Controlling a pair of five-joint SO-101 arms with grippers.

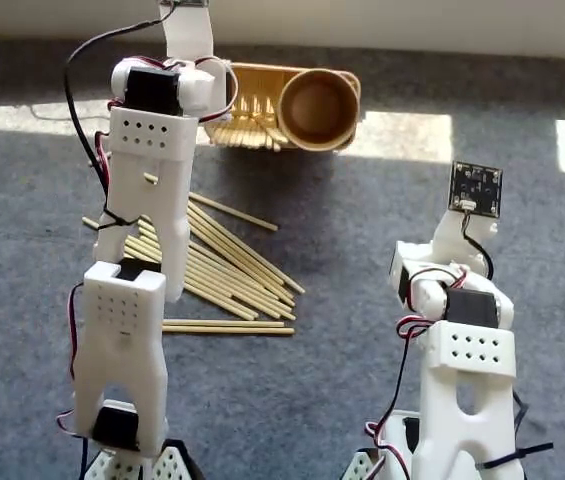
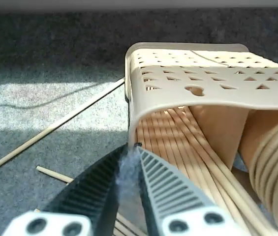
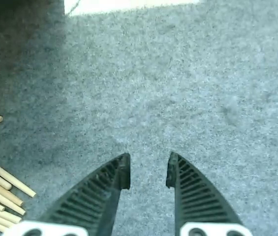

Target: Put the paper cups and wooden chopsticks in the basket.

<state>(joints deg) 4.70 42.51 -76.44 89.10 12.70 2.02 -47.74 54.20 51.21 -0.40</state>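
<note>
Beige perforated plastic basket [image 1: 262,70] lies tipped at 12 o'clock holding stacked brown paper cups [image 1: 319,108]; loose pale wooden chopsticks [image 1: 227,265] spread toward 9 o'clock on the grey surface [image 3: 178,73]; left gripper [image 2: 131,147] at the basket rim, jaws together, gripping it; right gripper [image 3: 147,169] jaws apart.

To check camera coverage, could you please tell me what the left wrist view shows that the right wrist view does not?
Left wrist view, not right: the basket holding chopsticks and stacked paper cups, and the left gripper shut on its rim. Right wrist view, not left: the right gripper, open. Both: grey carpet with loose chopsticks lying on it.
</note>
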